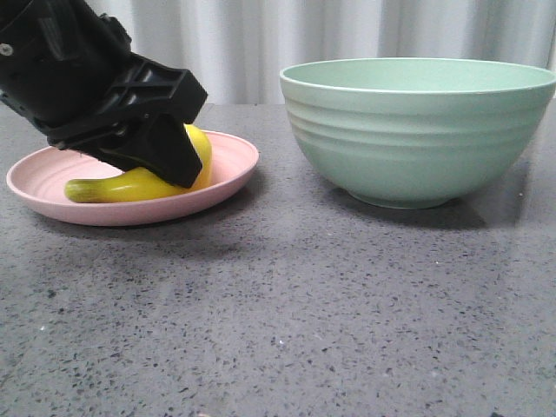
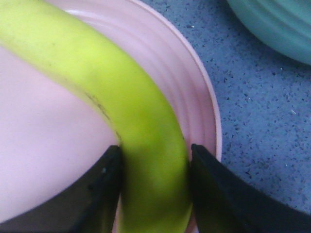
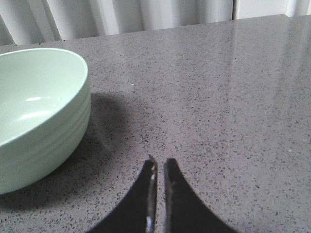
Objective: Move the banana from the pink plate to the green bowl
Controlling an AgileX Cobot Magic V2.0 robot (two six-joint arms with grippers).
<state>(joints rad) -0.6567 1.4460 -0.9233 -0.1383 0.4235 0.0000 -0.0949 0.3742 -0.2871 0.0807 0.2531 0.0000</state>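
Left gripper (image 2: 154, 187) down on the pink plate (image 1: 228, 178), its 2 black fingers (image 2: 99, 194) pressed against either side of the banana (image 2: 121, 102), clamped on it. Banana lies in the plate, greenish stem end toward the plate's left in the front view. Green bowl (image 1: 421, 130) stands close beside the plate on the grey speckled table (image 1: 287, 304). Right gripper (image 3: 159, 167) hangs above bare table beside the bowl, fingertips nearly together, holding nothing.
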